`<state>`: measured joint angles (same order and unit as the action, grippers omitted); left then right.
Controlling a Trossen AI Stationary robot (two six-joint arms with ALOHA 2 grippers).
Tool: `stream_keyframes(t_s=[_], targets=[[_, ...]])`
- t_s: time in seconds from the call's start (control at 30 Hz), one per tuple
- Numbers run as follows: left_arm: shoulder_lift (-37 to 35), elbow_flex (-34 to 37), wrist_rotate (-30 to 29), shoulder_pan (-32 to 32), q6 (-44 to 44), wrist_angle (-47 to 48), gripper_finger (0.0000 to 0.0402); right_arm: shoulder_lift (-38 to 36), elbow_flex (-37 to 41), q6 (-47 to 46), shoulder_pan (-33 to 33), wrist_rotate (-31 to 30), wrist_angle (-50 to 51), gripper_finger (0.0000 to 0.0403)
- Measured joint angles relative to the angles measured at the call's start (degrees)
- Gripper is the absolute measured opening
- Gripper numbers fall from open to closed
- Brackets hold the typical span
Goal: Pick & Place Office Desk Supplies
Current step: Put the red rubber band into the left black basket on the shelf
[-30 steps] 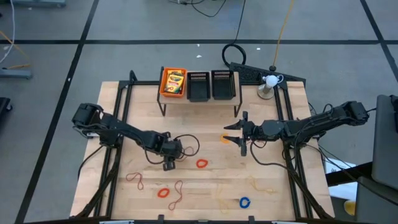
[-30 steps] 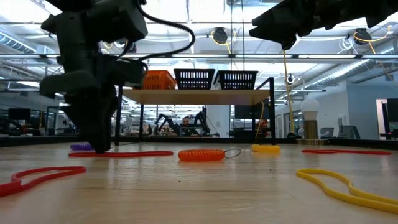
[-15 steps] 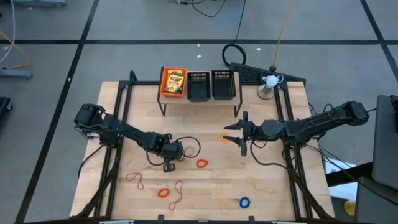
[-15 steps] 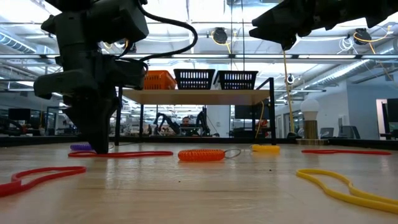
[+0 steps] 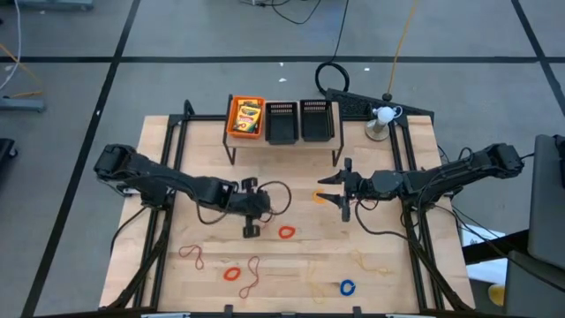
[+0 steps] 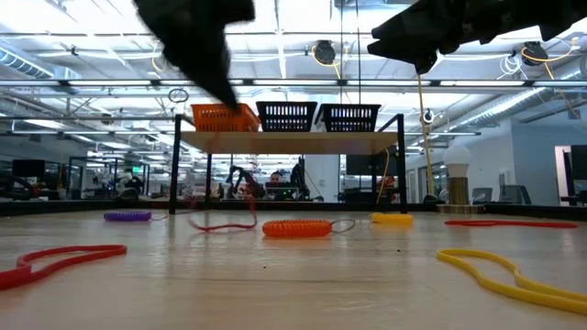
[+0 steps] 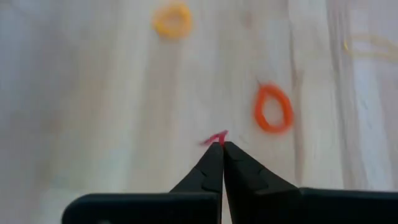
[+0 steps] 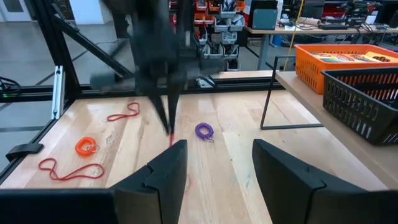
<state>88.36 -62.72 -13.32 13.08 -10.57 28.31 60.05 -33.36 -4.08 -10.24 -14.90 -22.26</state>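
My left gripper (image 5: 263,212) is near the table's middle, raised, and shut on a thin red band (image 6: 246,203). It is blurred in the low view (image 6: 229,87). An orange ring (image 7: 272,109) and a yellow ring (image 7: 173,20) lie on the wood below it. My right gripper (image 5: 320,189) is open and empty, level above the yellow ring (image 5: 320,196), and points toward the table's left edge. A purple ring (image 8: 204,130) lies on the table. Yellow-and-green card boxes (image 5: 247,116) lie in the orange bin (image 5: 231,124). My left gripper pinches the red band between its two shut fingertips; only a small red bit (image 7: 214,138) shows at the tips. The fingers slant down from above. The band hangs slack below them, and its lower end (image 6: 218,226) lies on the table.
Two black mesh bins (image 5: 281,121) (image 5: 316,119) stand beside the orange bin on a raised shelf at the far edge. A red ring (image 5: 286,232), an orange ring (image 5: 231,273), a blue ring (image 5: 346,287), reddish-brown bands (image 5: 192,256) and tan bands (image 5: 362,261) lie toward the near edge.
My left gripper has gone up from the table and toward the table's right edge, quickly in the last half second. The red band, which lay flat, is now lifted at one end while its other end stays on the table.
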Motion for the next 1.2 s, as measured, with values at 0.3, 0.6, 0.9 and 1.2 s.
stream_keyframes(t_s=[0.3,0.6,0.9,1.2], targets=[[-1.2,-17.8,-15.4,-1.6,12.6,10.0,0.0000,0.0,0.0,0.0,0.0,0.0,0.0,0.0171],[-1.2,-30.3,-16.8,-9.2,23.6,11.4,0.0000,0.0,0.0,0.1,0.0,0.0,0.3,0.0171],[-1.2,-37.8,-16.5,-20.2,30.8,10.5,0.0000,0.0,0.0,0.2,0.0,0.0,0.3,0.0171],[-0.9,-38.6,-5.3,-29.3,30.9,5.9,0.0000,0.0,0.0,0.2,0.0,0.0,0.3,0.0171]])
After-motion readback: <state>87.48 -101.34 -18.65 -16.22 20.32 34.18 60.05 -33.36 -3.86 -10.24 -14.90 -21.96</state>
